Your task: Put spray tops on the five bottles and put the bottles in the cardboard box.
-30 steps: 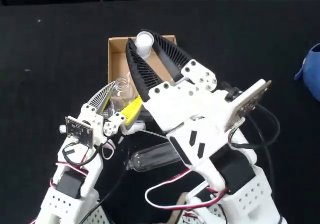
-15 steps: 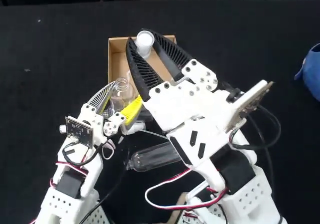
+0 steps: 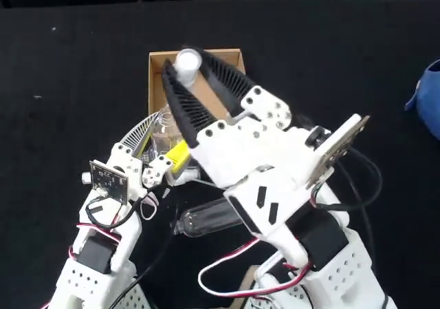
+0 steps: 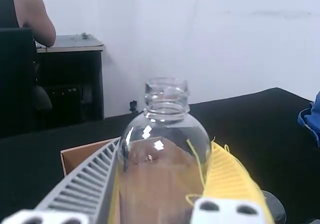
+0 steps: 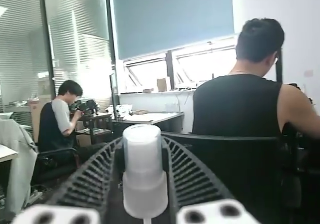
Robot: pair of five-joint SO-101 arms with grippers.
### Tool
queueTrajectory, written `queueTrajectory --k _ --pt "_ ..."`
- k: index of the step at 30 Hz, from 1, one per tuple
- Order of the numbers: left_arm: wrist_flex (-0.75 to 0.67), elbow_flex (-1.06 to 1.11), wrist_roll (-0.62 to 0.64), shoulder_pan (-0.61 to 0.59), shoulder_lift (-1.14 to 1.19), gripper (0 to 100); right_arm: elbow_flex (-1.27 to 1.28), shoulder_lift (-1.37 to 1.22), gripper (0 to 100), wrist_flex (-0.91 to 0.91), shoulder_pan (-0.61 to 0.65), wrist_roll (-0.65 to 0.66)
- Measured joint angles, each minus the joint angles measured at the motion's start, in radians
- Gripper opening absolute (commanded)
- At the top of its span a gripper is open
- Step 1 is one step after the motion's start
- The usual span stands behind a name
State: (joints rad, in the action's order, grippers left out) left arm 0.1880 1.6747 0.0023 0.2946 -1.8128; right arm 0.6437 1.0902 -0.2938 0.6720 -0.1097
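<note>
- Spray top point(image 3: 187, 61), white and round-headed, sits clamped between the black ribbed right jaws in the upper middle of the high view, over the far left part of the cardboard box point(image 3: 157, 76).
- In the right wrist view the spray top point(image 5: 145, 170) stands upright between the two ribbed fingers, which press on its sides.
- Clear bottle point(image 3: 165, 126), upright with an open, uncapped neck, is left of centre in the high view, at the near left edge of the box and just down-frame of the spray top; the two are apart.
- Left jaws, one pale ribbed finger and one yellow finger, are closed on the bottle's body; the left wrist view shows the bottle point(image 4: 165, 144) gripped below its shoulder with the threaded neck free above them.
- Cardboard box, brown and open-topped, lies on the black desk point(image 3: 82, 61) in the upper middle of the high view, partly covered by the right arm.
- Second clear bottle point(image 3: 210, 217) lies on its side on the desk in the lower middle of the high view, neck toward the left and its other end hidden under the right arm.
- Blue object point(image 3: 427, 101) shows at the right edge of the high view, well apart from the box.
</note>
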Motion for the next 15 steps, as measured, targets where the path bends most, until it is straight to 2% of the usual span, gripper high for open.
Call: queueTrajectory --k 11,15 --pt "0.0 0.0 0.0 0.0 0.0 3 -0.101 0.002 1.1 0.014 0.009 0.0" --pt "0.0 0.0 0.0 0.0 0.0 3 -0.101 0.002 1.1 -0.043 0.009 0.0"
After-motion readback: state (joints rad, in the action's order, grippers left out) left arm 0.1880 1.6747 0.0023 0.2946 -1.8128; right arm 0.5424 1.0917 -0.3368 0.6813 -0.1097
